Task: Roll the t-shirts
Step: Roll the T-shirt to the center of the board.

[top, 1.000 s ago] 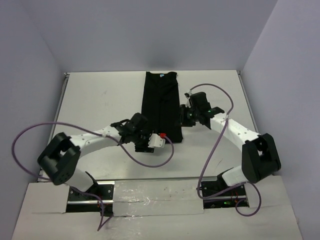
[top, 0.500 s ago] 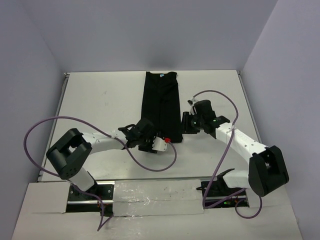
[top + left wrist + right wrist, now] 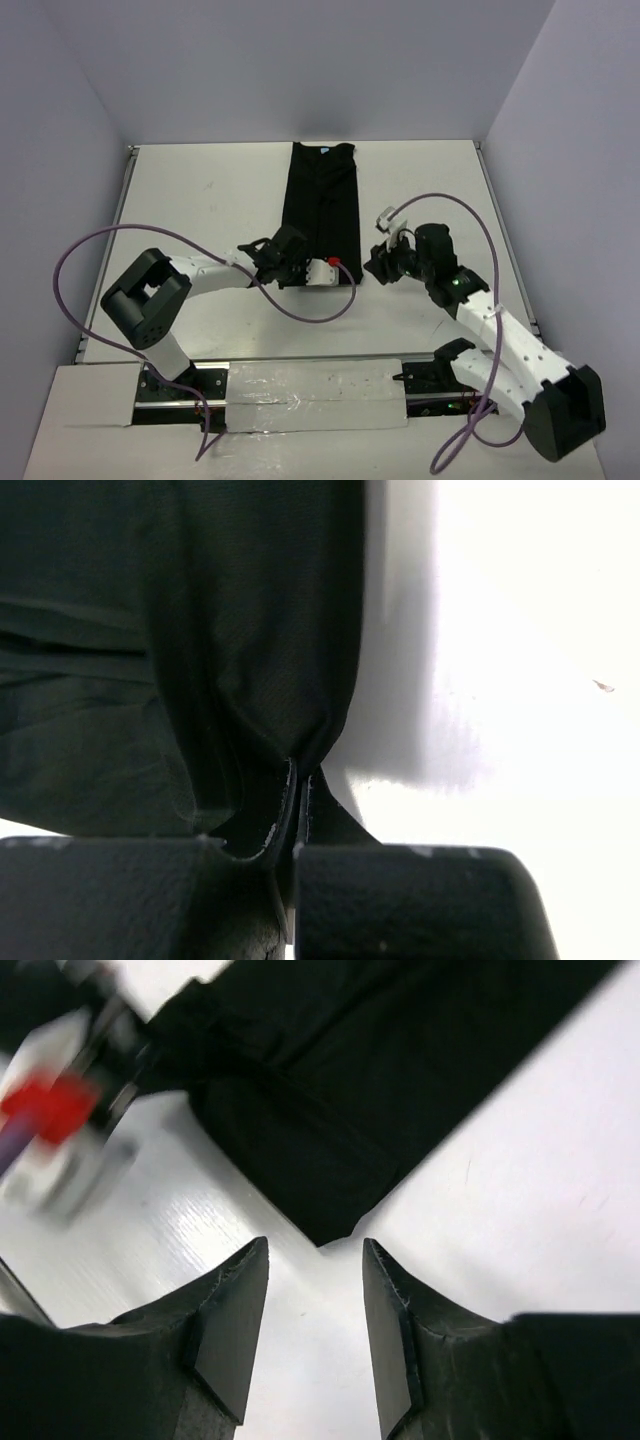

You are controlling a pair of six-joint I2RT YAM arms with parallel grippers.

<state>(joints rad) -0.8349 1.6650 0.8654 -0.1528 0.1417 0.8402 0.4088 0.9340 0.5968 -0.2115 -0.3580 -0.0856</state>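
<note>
Worktop: white, carrying a single garment and both arms.
T-shirt: black, folded into a long narrow strip lying flat, its light-blue neck tag at the far end.
Left hand: at the t-shirt's near left corner. In the left wrist view the hand is fully closed, pinching a bunched edge of the t-shirt, with bare worktop just beside it.
Right hand: just off the t-shirt's near right corner. In the right wrist view the hand is partly open and holds nothing; the corner of the t-shirt lies just ahead of its tips.
</note>
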